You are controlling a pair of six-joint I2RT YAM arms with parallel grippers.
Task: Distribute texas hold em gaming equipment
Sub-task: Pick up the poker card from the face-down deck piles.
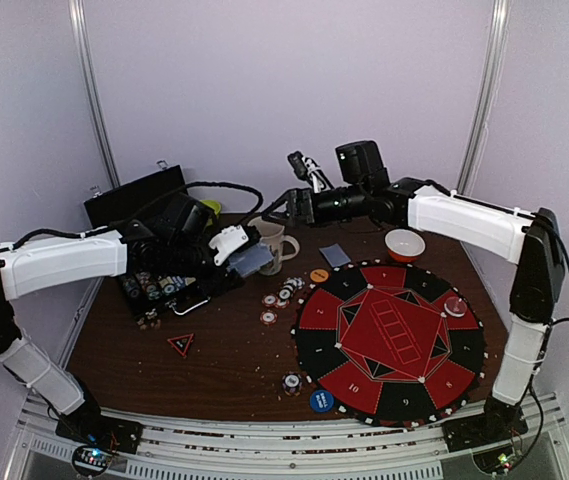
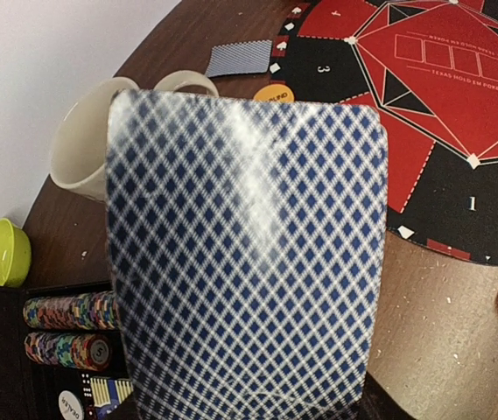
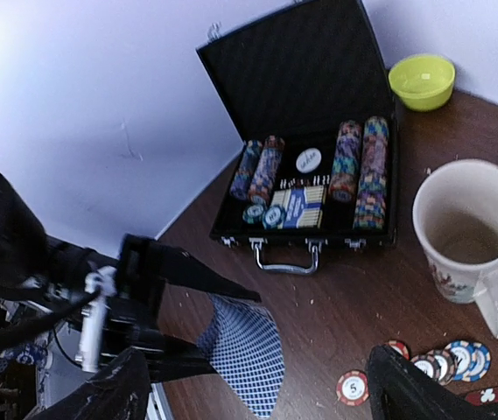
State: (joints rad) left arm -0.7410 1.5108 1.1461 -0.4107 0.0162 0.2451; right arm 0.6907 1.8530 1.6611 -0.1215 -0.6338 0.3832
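Observation:
My left gripper [image 1: 244,256] is shut on a stack of blue-checked playing cards [image 1: 252,263] high above the table. The card backs [image 2: 249,254] fill the left wrist view and hide the fingers. In the right wrist view the cards [image 3: 247,350] stick out between the left gripper's [image 3: 178,324] black jaws. My right gripper [image 1: 292,207] hovers above the mug [image 1: 272,240], open and holding nothing [image 3: 257,372]. Loose striped chips [image 1: 282,296] lie right of the cards. A single card [image 1: 335,255] and an orange button [image 1: 319,275] lie by the mat [image 1: 404,335].
An open black case [image 3: 310,87] of chip stacks stands at the back left, with a green bowl [image 3: 421,80] behind it. A red-rimmed bowl [image 1: 404,244] sits behind the mat. A blue button [image 1: 321,400], a chip stack [image 1: 292,383] and a red triangle [image 1: 181,344] lie near the front.

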